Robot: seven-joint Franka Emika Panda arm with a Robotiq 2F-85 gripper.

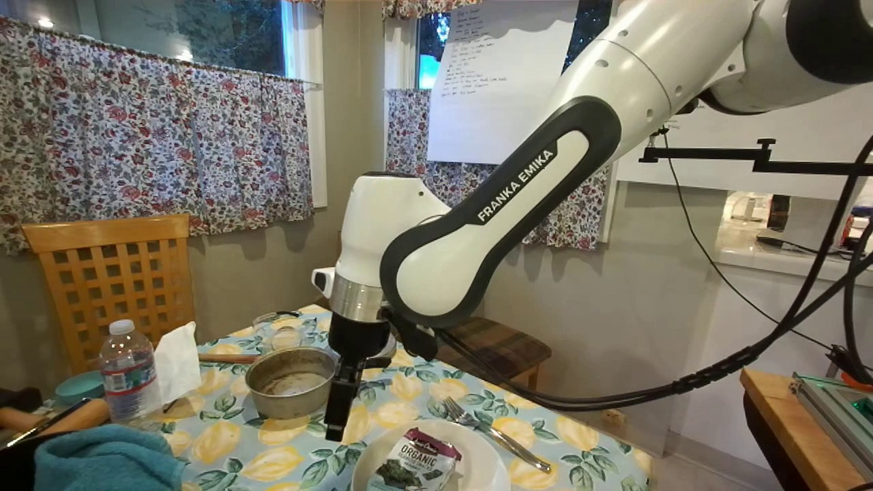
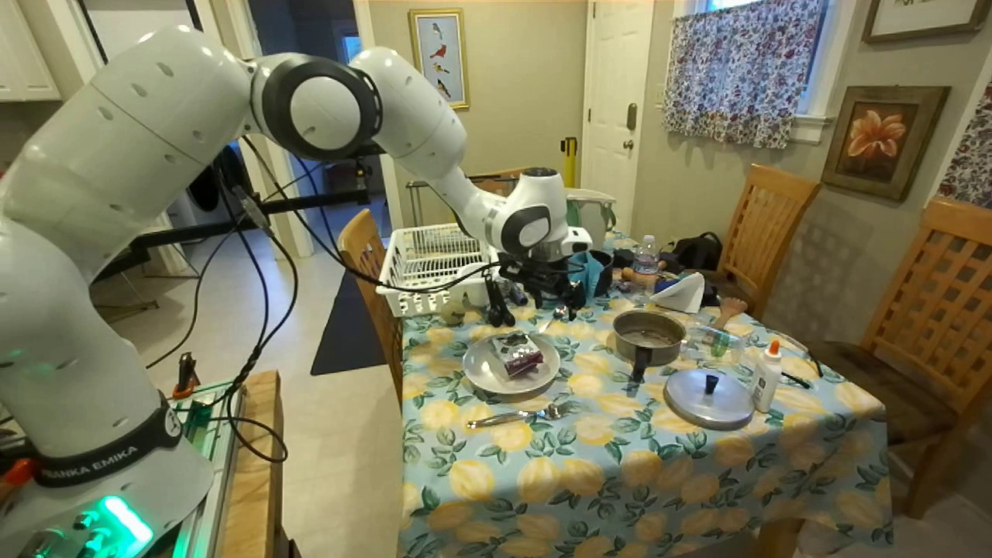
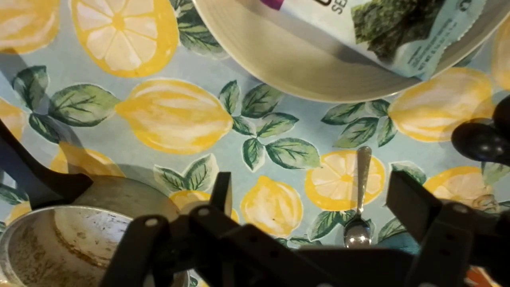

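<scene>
- In the wrist view, the gripper (image 3: pixel 308 191) is being held above the lemon-patterned tablecloth (image 3: pixel 175 115) with its fingers (image 3: pixel 412 207) wide apart, and nothing is being gripped.
- Through the gap between them, a spoon (image 3: pixel 361 185) is being seen lying on the tablecloth, its bowl being partly hidden by the gripper.
- A cooking pot (image 3: pixel 71 239) is being overlapped by the gripper at the lower left; at the top, a seaweed packet (image 3: pixel 386 36) is being carried by a pale plate (image 3: pixel 318 79).
- In an exterior view, the gripper is being pointed downward near the pot, and a fork (image 1: pixel 460 412) is being seen beside the plate.
- In an exterior view, the spoon is being shown below the gripper, a lid (image 2: pixel 697 407) and an orange-capped bottle (image 2: pixel 766 380) being seen near the pot.
</scene>
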